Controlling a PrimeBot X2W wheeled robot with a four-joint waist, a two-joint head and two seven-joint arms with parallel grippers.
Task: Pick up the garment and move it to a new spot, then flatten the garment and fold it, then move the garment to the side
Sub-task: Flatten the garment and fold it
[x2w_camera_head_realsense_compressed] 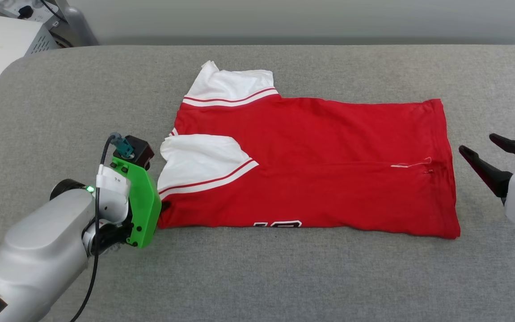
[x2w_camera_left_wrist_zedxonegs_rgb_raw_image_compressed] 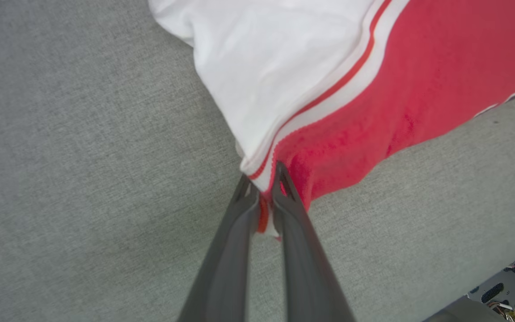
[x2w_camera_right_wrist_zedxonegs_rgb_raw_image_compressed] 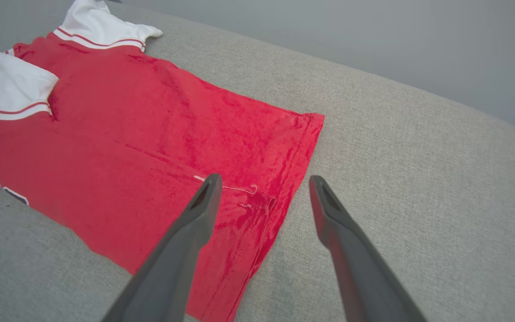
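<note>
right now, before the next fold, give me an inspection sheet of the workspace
surface: grey fabric-covered table, smooth
job's things: garment lying flat, partly folded, white sleeves toward the robot's left; loose white thread near the hem
clutter: nothing seen
pincers: left pincer shut on the garment's near left corner; right pincer open by the hem end, holding nothing
cables: black cable along the left arm, off the cloth
surroundings: white equipment box far left; grey wall behind
</note>
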